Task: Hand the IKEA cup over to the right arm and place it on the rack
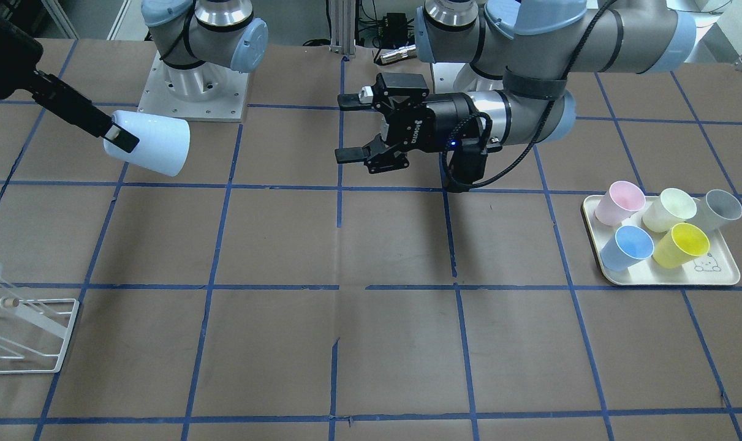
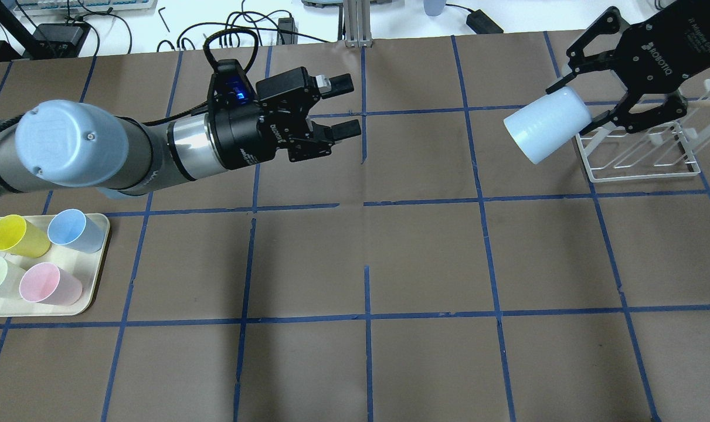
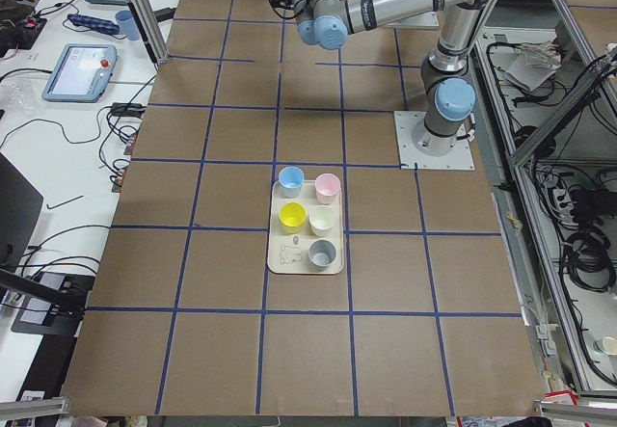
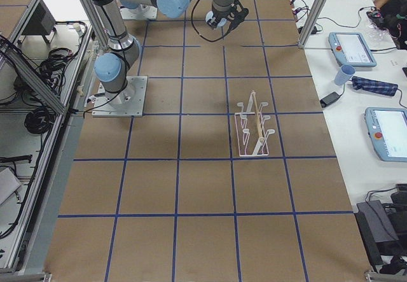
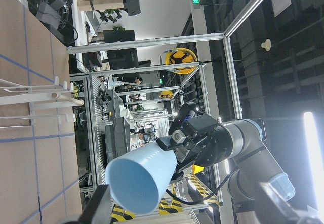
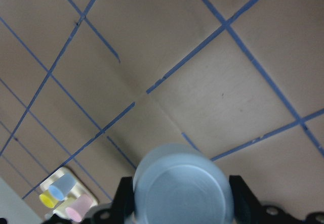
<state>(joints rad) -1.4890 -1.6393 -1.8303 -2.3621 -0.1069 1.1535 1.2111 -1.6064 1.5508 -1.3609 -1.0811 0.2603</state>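
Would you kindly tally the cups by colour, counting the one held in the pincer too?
Pink cup: 1
Pale yellow-green cup: 1
Grey cup: 1
Blue cup: 1
Yellow cup: 1
Pale sky-blue cup, in the right pincer: 1
Total: 6

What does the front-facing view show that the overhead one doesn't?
Front-facing only: the grey tumbler on the tray, and the base plate under the right arm. Neither: the whole rack, which each view cuts off at its edge. Both: the right gripper shut on the IKEA cup, which is held tilted beside the rack, the left gripper open and empty, and the tray.
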